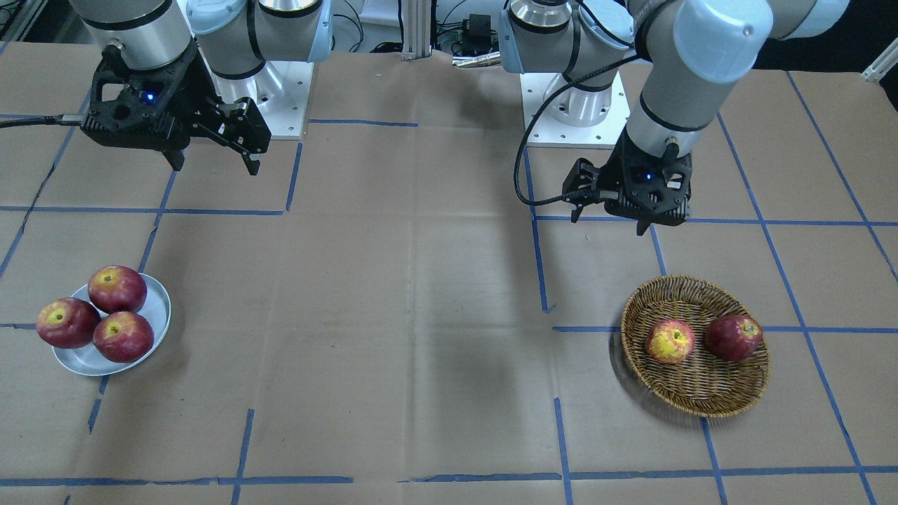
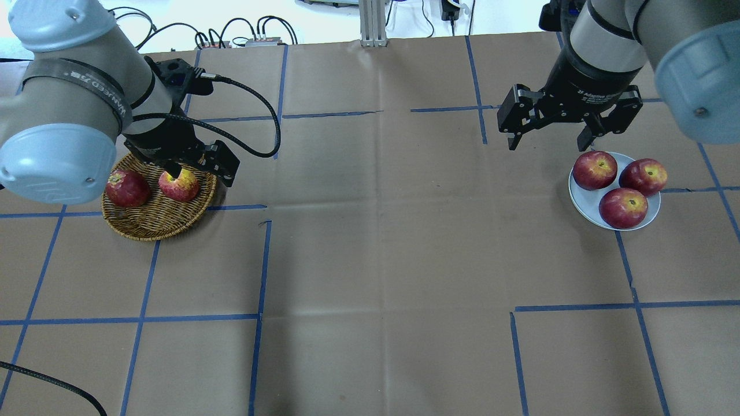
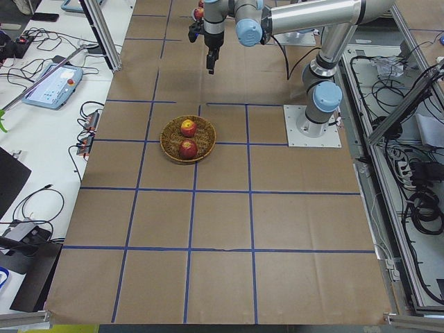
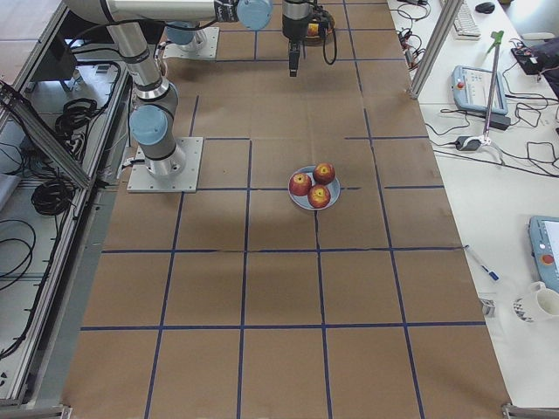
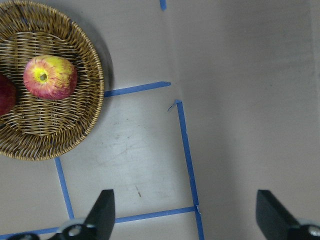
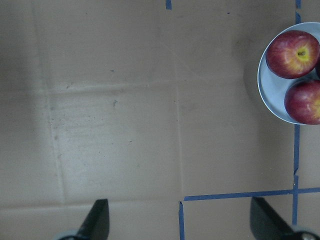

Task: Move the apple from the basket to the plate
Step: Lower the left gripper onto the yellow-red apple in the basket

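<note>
**Status: target fruit in basket, neither gripper holding anything**

1. Location. The yellowish, red-streaked apple [image 1: 671, 341] lies stem-up in the round brown woven wicker basket [image 1: 701, 408]. The basket stands on the robot's left half of the brown paper-covered table [image 1: 421, 315], toward the long edge opposite the robot. A dark red apple [image 1: 734, 337] sits just beside the target and does not touch it.

2. Destination. The small pale grey-white rimmed plate [image 1: 83, 359] stands on the right half, toward the same far edge. It carries three dark red apples [image 1: 117, 288], one overhanging the rim, so little bare surface remains.

3. Grippers. The left gripper [image 5: 186, 209] hangs above the table beside the basket, toward the middle, jaws spread wide and empty. In its wrist view the target sits off to one side, not between the fingers. The right gripper [image 2: 546, 143] hangs near the plate, equally wide and empty.

4. Handling assessment. The target is judged firm, moderately heavy and smooth-skinned. It is liable to roll and to bruise under a hard squeeze. Recommended hold: from above, across the widest girth, with the fingers turned clear of the neighbouring fruit.

5. Risk. A crowded plate may let the fruit roll off.
</note>
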`<state>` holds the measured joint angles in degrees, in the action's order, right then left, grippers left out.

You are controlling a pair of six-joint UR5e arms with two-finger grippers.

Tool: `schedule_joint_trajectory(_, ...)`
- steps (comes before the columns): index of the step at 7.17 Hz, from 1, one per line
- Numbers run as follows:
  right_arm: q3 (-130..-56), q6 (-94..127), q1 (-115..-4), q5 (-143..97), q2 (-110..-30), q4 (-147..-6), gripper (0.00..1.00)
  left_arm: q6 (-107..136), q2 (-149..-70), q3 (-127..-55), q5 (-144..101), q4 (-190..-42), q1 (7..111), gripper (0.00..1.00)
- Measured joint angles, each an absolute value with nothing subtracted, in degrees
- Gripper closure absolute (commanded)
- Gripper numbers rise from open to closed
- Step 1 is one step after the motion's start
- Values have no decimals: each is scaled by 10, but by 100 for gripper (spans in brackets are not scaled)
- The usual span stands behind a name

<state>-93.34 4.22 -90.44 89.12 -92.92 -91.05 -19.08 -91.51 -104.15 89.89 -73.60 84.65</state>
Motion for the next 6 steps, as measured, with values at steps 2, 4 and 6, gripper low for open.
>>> schedule_joint_trajectory(2, -933, 42, -904, 891, -929, -911, 0, -270, -961, -1054, 898, -682, 787, 1)
schedule_joint_trajectory(4, -933, 42, -904, 891, -929, -911, 0, -360, -1004, -1056, 899, -644, 740, 1)
schedule_joint_trajectory(6, -933, 42, -904, 891, -929, -911, 0, -433, -1056, -1051, 899, -585, 710, 1)
